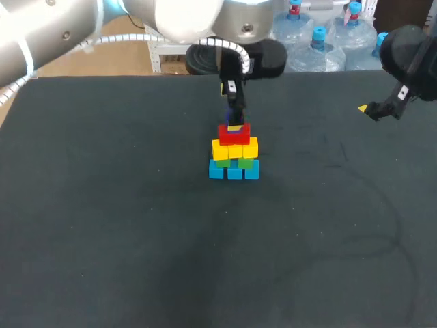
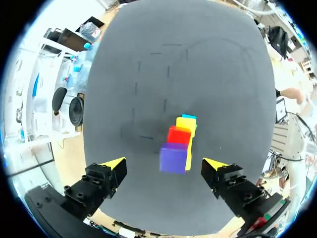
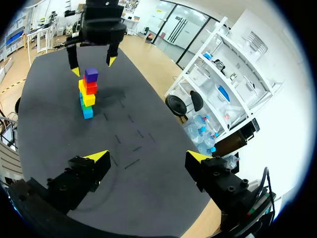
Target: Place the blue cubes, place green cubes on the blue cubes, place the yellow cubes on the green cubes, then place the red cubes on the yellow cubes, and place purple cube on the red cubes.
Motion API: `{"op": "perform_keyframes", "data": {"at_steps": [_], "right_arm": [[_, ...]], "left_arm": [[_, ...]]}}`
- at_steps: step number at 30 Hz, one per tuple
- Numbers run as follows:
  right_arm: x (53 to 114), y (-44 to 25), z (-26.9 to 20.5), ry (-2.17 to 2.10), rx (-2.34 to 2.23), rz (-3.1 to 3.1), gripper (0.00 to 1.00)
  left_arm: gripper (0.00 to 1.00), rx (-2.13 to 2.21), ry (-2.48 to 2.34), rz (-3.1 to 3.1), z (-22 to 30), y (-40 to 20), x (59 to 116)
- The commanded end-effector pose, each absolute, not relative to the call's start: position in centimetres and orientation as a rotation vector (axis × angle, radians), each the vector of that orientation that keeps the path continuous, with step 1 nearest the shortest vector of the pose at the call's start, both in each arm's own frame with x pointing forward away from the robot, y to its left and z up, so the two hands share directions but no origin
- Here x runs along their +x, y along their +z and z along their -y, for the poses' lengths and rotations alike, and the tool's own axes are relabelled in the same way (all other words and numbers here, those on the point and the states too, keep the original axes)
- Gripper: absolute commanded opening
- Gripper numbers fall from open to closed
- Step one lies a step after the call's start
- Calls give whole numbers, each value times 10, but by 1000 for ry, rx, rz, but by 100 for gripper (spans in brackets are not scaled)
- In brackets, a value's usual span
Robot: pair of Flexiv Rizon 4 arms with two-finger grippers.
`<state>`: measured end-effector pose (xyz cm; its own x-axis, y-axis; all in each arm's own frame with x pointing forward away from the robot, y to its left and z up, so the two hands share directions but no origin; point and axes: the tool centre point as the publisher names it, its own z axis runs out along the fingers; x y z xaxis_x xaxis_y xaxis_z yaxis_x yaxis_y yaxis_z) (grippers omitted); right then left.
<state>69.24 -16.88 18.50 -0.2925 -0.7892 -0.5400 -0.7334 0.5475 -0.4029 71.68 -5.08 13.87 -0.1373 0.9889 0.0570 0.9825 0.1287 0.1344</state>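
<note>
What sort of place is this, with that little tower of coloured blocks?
Probably a robotics test lab. Two robot arms stand at a dark table: the left arm's fingers hang open over the purple cube topping a tower of coloured cubes, the right arm's fingers off aside.

Left arm (image 1: 61,34) was glossy silver-white, rounded, with pale blue ring; white spiral-wrapped cable (image 1: 136,37) ran along it. Left gripper (image 2: 165,163) and right gripper (image 3: 147,156) had black blocky fingers, recessed screws, yellow wedge tips.
</note>
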Motion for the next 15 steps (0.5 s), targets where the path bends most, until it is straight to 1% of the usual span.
{"op": "perform_keyframes", "data": {"at_steps": [1, 15], "right_arm": [[690, 183, 168, -109, -1212, -2063, 100], [690, 183, 168, -109, -1212, -2063, 100]], "left_arm": [[100, 1972, 170, -2306, 33, 153, 710], [100, 1620, 27, -2262, 1, 202, 704]]}}
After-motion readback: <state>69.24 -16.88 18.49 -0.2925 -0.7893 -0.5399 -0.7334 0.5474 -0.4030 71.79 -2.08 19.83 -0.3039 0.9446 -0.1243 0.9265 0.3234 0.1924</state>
